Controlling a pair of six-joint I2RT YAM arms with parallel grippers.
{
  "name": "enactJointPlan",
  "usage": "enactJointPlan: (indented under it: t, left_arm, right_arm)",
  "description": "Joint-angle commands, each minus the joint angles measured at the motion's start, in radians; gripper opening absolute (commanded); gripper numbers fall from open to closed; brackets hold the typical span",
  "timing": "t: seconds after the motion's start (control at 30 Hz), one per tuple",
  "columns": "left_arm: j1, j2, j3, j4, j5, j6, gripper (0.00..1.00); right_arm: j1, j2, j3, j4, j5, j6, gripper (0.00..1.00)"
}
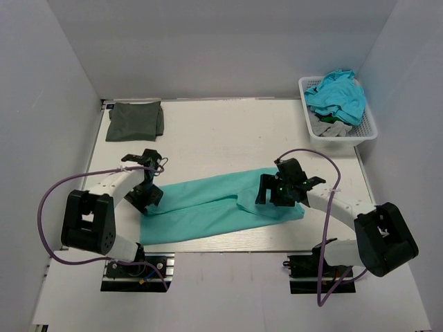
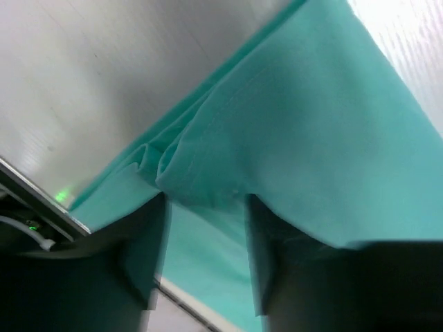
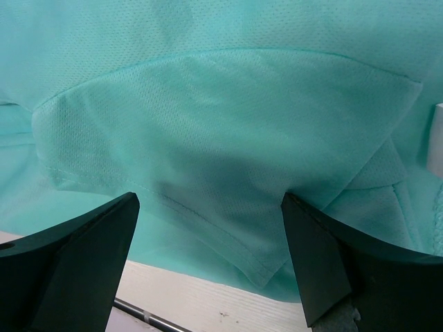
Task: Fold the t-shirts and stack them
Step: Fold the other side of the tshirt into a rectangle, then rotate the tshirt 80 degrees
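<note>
The teal-green short-sleeved cloth t-shirt (image 1: 208, 204) lies across the near middle of the white table (image 1: 221, 131). It is doubled lengthwise into a long band that runs from one arm to the other, the far end towards the right. In the right wrist view its weave is a fine mesh, with a stitched hem curving across the top layer.

The left gripper (image 1: 148, 197) sits at the left end of the band. Its arm is bent up from the base and angled inward, with a purple cable (image 1: 50, 207) looping out beside it. In the left wrist view its dark fingers (image 2: 142, 256) are parted, with a clear gap between them. A creased fold of the shirt lies over their tips, and a small green light glows at the left edge.

The right gripper (image 1: 264, 191) is low over the right end of the shirt, pointing left along the cloth, with the forearm reaching in from the right base. Its jaws are spread wide. The black fingers (image 3: 83, 249) stand on either side of the folded layer and grasp nothing.

The dark olive-green t-shirt folded square (image 1: 135, 120) rests at the far left corner of the table, well apart from the teal one. A white plastic slatted basket (image 1: 344, 139) stands at the far right corner, heaped with blue-green and grey cloth.
</note>
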Motion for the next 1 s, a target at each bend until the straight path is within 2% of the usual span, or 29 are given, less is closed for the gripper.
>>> enactJointPlan:
  t: [0.0, 0.07, 0.1, 0.23, 0.33, 0.5, 0.57, 0.67, 0.83, 0.97]
  left_arm:
    - [-0.004, -0.02, 0.094, -0.055, -0.058, -0.023, 0.71]
    - [-0.004, -0.029, 0.155, -0.09, -0.107, -0.023, 0.87]
    - [-0.004, -0.04, 0.18, -0.104, -0.133, -0.023, 1.0]
    - [-0.004, -0.04, 0.281, -0.124, -0.142, -0.006, 1.0]
    - [-0.004, -0.04, 0.305, -0.052, -0.078, 0.057, 1.0]
    - [-0.014, -0.031, 0.214, 0.156, 0.144, 0.164, 1.0]
    - [-0.014, 0.001, 0.158, 0.219, 0.183, 0.178, 1.0]
    - [-0.023, 0.03, 0.092, 0.219, 0.183, 0.178, 1.0]
    - [-0.034, 0.043, -0.039, 0.219, 0.089, 0.143, 1.0]
    - [-0.034, 0.043, -0.097, 0.242, 0.049, 0.104, 1.0]
  right_arm:
    - [-0.002, 0.026, -0.027, -0.059, 0.007, -0.015, 0.9]
    - [-0.001, 0.019, -0.012, -0.074, 0.009, -0.015, 0.9]
    - [-0.001, 0.006, -0.007, -0.08, 0.01, -0.021, 0.9]
    - [-0.001, -0.051, 0.033, -0.134, 0.032, -0.035, 0.9]
    - [-0.002, -0.096, 0.077, -0.165, 0.069, -0.046, 0.9]
    - [-0.004, -0.099, 0.11, -0.175, 0.147, -0.006, 0.9]
    - [-0.002, -0.074, 0.111, -0.188, 0.159, 0.023, 0.9]
    - [-0.004, -0.031, 0.107, -0.178, 0.155, 0.045, 0.9]
    - [-0.004, 0.022, 0.106, -0.14, 0.161, 0.065, 0.9]
    - [-0.005, 0.131, 0.14, -0.12, 0.159, 0.049, 0.9]
